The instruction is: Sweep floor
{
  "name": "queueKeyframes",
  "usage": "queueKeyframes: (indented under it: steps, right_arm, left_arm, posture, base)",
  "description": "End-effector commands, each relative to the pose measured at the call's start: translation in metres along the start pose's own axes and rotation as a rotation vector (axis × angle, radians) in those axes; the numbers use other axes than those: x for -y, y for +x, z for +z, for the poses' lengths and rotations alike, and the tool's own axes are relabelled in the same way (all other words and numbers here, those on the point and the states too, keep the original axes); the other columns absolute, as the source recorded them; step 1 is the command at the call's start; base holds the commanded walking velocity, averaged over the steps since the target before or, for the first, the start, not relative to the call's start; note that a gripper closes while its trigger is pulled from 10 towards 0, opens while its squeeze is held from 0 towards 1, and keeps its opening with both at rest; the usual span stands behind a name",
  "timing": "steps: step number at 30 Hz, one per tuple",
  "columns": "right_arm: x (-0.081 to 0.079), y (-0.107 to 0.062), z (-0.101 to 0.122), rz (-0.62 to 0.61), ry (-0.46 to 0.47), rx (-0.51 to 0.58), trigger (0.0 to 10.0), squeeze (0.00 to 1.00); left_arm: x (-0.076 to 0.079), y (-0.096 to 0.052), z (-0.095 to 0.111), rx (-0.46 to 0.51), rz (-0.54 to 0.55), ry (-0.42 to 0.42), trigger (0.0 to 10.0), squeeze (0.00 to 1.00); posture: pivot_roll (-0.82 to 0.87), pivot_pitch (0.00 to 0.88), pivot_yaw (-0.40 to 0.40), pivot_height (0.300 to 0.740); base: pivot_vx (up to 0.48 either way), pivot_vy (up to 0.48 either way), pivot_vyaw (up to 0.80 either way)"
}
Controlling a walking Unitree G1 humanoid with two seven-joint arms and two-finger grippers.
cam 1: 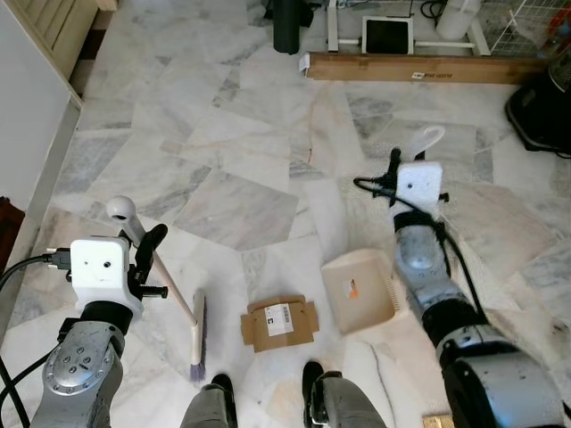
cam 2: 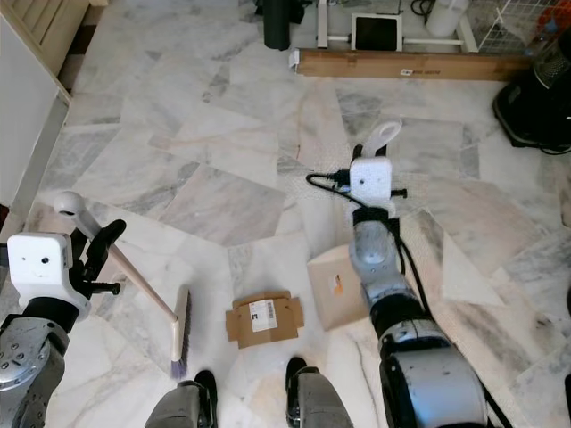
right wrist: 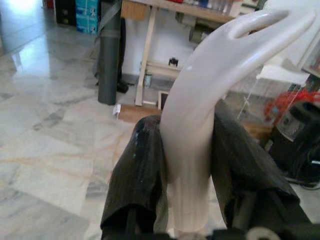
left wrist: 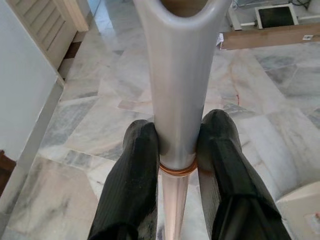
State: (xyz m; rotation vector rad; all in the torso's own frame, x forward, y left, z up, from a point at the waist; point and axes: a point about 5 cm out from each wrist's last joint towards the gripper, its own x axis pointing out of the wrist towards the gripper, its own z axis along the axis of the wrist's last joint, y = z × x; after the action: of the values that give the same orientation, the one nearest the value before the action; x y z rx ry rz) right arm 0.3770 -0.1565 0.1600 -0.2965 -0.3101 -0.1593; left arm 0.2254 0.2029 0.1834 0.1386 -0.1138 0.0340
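From the head views, the left gripper (cam 1: 150,254) clasps the broom (cam 1: 183,308) by its handle, the brush end resting on the marble floor (cam 1: 241,152) just below and inward of it. The right gripper (cam 1: 403,174) grips the dustpan (cam 1: 361,290) handle, the pan lying on the floor beneath that arm. A flattened cardboard piece (cam 1: 279,323) (labelled) lies between broom head and dustpan. In the left wrist view, both fingers (left wrist: 132,185) squeeze the broom handle (left wrist: 177,100). In the right wrist view, the fingers (right wrist: 140,175) clamp the pale dustpan handle (right wrist: 200,110).
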Motion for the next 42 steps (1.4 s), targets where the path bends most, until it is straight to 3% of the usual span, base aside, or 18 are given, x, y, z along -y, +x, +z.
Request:
queueKeyframes:
  steps: [1,9,16,21,26,39,42]
  right_arm:
    - [-0.008,-0.008,-0.004,0.028,0.009,-0.002,10.0,0.0]
    - [-0.015,-0.012,-0.006,0.052,0.017,-0.014,10.0,0.0]
    - [-0.022,-0.015,-0.007,0.081,0.051,-0.042,10.0,0.0]
    - [-0.022,-0.021,-0.017,0.056,0.082,-0.116,10.0,0.0]
    - [-0.03,-0.023,-0.023,0.09,0.075,-0.208,10.0,0.0]
    - [-0.032,-0.024,-0.02,0.114,0.085,-0.223,10.0,0.0]
    - [-0.032,-0.023,-0.019,0.129,0.086,-0.223,10.0,0.0]
  left_arm:
    - [0.0,-0.006,0.008,0.015,-0.025,0.009,10.0,0.0]
    - [0.006,-0.006,-0.002,-0.033,-0.044,-0.03,10.0,0.0]
    - [-0.006,0.007,-0.012,-0.055,0.038,-0.091,10.0,0.0]
    - [-0.009,0.015,-0.01,-0.036,0.03,-0.072,10.0,0.0]
    - [-0.011,0.012,-0.011,-0.046,-0.004,-0.038,10.0,0.0]
    - [-0.017,0.004,-0.015,-0.106,-0.085,0.008,10.0,0.0]
    - [-0.009,0.004,-0.016,-0.126,-0.135,-0.008,10.0,0.0]
  posture:
    - [0.06,0.468,0.008,0.74]
    - [0.06,0.482,-0.001,0.74]
    - [0.03,0.467,-0.012,0.74]
    - [0.02,0.451,-0.017,0.74]
    - [0.02,0.43,-0.021,0.74]
    - [0.02,0.401,-0.02,0.74]
    - [0.02,0.396,-0.021,0.74]
  base:
    - [0.0,0.0,0.0]
    - [0.0,0.0,0.0]
    - [0.0,0.0,0.0]
    - [0.0,0.0,0.0]
    - [0.0,0.0,0.0]
    - [0.0,0.0,0.0]
    - [0.0,0.0,0.0]
